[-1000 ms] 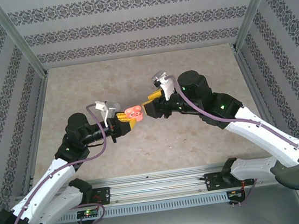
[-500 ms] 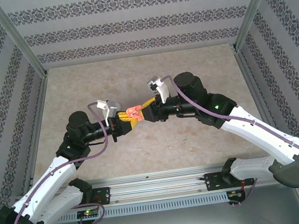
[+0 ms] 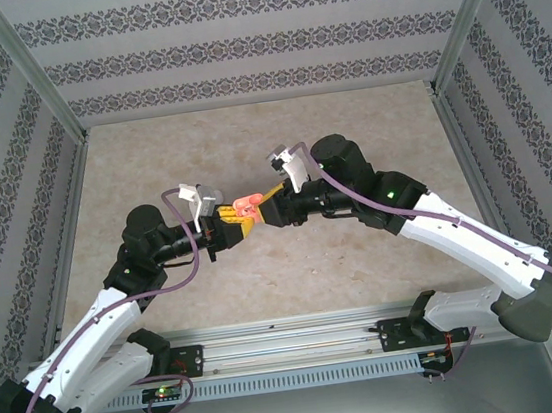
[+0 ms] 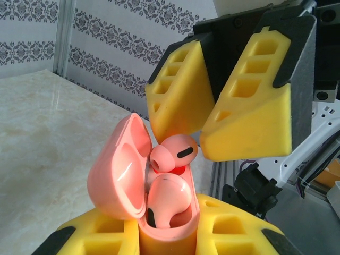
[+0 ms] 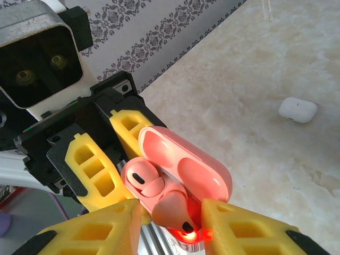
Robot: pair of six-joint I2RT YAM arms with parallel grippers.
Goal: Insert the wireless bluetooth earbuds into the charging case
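Observation:
My left gripper is shut on a salmon-pink charging case, held above the table with its lid swung open. One salmon earbud sits down in the near slot. A second salmon earbud stands proud of the far slot, with a red light glowing under it. My right gripper has come in from the right, and its yellow fingertips hang just over that raised earbud. In the right wrist view the raised earbud lies between the tips with a slim gap on each side, so the jaws are narrowly open.
A white pebble-like case lies shut on the beige marble table, beyond the pink one. Patterned walls and metal frame posts enclose the table. The arm bases stand on the rail at the near edge.
My right gripper has moved left up to the open case and its jaws have narrowed around the raised earbud. The left arm and the case have stayed put.

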